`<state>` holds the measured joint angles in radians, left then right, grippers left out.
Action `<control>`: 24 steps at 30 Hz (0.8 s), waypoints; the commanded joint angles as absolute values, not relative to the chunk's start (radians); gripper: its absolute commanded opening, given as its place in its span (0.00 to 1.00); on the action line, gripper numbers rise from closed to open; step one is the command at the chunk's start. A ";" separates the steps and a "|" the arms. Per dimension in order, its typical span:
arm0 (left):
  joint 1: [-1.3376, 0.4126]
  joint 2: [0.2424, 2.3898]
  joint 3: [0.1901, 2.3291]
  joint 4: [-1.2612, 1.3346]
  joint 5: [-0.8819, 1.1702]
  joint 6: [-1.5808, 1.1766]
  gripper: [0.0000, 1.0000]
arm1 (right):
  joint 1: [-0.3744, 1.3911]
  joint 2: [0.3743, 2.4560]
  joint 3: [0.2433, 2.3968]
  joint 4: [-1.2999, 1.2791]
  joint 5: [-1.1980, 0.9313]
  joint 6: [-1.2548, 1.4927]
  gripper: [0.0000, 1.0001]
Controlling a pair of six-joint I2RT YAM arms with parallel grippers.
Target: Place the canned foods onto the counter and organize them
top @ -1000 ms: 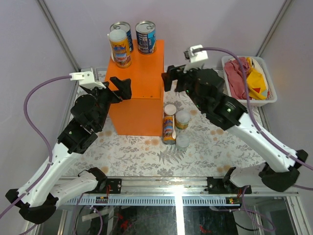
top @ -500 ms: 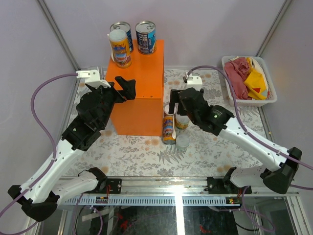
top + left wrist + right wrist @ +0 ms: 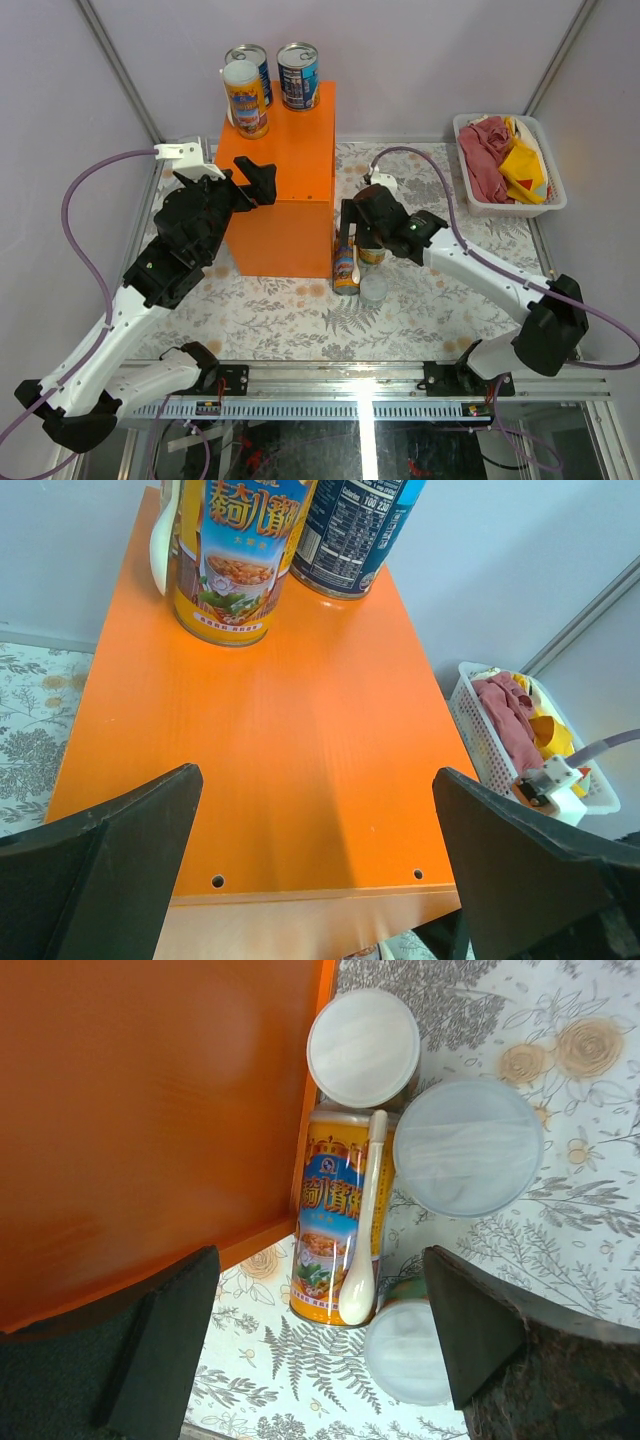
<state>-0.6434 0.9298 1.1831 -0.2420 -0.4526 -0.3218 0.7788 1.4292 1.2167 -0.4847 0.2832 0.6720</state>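
**Beside the counter (image 3: pixel 290 150), four cans under the right gripper (image 3: pixel 320 1345)**

At the left wrist the tops of the yellow-orange can (image 3: pixel 235 560) and blue can (image 3: pixel 355 535) on the counter are cut off; the second blue can (image 3: pixel 248 58) is hidden. Chinese characters are printed on the yellow label; "Calories" is read on the blue. On the table (image 3: pixel 280 310), a tall can (image 3: pixel 335 1230) with a spoon (image 3: pixel 362 1225) against it, a short can (image 3: pixel 468 1148), a second short can (image 3: pixel 410 1352) and another can lie below the right jaws, spread wide, nothing gripped. The left gripper (image 3: pixel 320 880) is held open and empty above the counter's near edge.
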 commanded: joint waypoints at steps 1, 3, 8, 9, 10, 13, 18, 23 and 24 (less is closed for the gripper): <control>-0.638 0.920 1.223 -0.242 -0.450 -0.323 1.00 | 0.764 1.467 1.207 -0.454 0.215 0.718 0.90; -0.638 0.919 1.223 -0.241 -0.449 -0.324 1.00 | 0.762 1.489 1.197 -0.446 0.195 0.729 0.89; -0.638 0.923 1.223 -0.241 -0.447 -0.319 1.00 | 0.760 1.550 1.181 -0.417 0.155 0.746 0.88; -0.639 0.923 1.224 -0.240 -0.445 -0.318 1.00 | 0.760 1.560 1.182 -0.415 0.159 0.746 0.88; -0.638 0.925 1.224 -0.239 -0.445 -0.317 1.00 | 0.761 1.569 1.183 -0.414 0.165 0.745 0.88; -0.638 0.926 1.227 -0.237 -0.442 -0.313 1.00 | 0.756 1.595 1.183 -0.408 0.172 0.739 0.88; -0.637 0.928 1.233 -0.235 -0.443 -0.303 1.00 | 0.746 1.646 1.183 -0.399 0.164 0.742 0.88; -0.638 0.930 1.232 -0.230 -0.441 -0.295 1.00 | 0.738 1.700 1.183 -0.377 0.182 0.739 0.88; -0.638 0.928 1.229 -0.230 -0.442 -0.296 1.00 | 0.737 1.713 1.183 -0.370 0.184 0.739 0.88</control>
<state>-0.6434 0.9318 1.2011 -0.2440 -0.4522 -0.3202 0.7490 1.6749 1.1790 -0.4129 0.1703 0.7345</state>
